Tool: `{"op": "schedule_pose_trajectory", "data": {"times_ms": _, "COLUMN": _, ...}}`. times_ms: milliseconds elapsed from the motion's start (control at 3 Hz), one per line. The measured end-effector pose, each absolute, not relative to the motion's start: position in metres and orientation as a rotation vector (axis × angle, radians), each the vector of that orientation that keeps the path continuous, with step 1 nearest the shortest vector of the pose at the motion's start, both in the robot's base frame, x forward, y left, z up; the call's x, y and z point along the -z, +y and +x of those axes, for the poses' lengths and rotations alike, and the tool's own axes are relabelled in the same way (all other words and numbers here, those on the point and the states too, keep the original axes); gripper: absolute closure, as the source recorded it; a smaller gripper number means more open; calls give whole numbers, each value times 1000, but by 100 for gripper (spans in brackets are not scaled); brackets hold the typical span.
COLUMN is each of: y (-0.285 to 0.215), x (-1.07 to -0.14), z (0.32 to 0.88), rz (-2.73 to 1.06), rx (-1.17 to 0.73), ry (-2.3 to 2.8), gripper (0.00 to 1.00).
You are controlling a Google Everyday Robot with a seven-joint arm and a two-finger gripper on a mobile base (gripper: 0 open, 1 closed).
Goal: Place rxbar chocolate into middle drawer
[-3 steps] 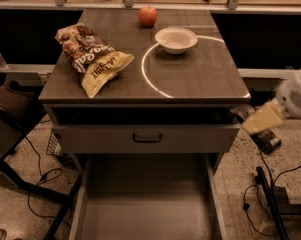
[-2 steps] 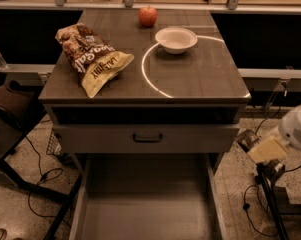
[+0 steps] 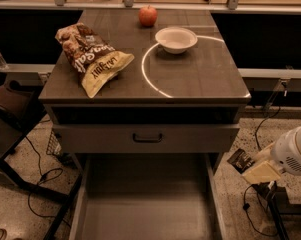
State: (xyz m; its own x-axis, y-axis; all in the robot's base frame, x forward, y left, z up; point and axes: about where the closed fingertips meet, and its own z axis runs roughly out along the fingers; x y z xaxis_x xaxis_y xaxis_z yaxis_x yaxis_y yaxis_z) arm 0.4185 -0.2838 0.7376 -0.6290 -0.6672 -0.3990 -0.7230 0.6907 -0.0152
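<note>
Right of the cabinet, low over the speckled floor, the gripper sits lower than one second ago and slightly nearer the cabinet side. Its pale fingers are closed on the rxbar chocolate, a small flat black packet that sticks out toward the cabinet. To the gripper's left, just past a thin pale side wall, the middle drawer stands pulled out, with a smooth bare grey floor and open room above it. Up and left of the gripper is the closed drawer front with its dark handle. Higher still, unmoved on the wood-grain top, lie a crumpled chip bag, a round white bowl and a red apple.
</note>
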Motion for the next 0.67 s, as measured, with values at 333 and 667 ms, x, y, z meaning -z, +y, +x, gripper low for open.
{"op": "schedule_pose_trajectory", "data": {"times_ms": 333, "y": -284, "x": -738, "z": 418, "rz": -1083, "rx": -207, "ry": 2529, "gripper": 100}}
{"op": "schedule_pose_trajectory", "data": {"times_ms": 667, "y": -272, "x": -723, "z": 413, "rz": -1095, "rx": -190, "ry": 2531, "gripper": 100}}
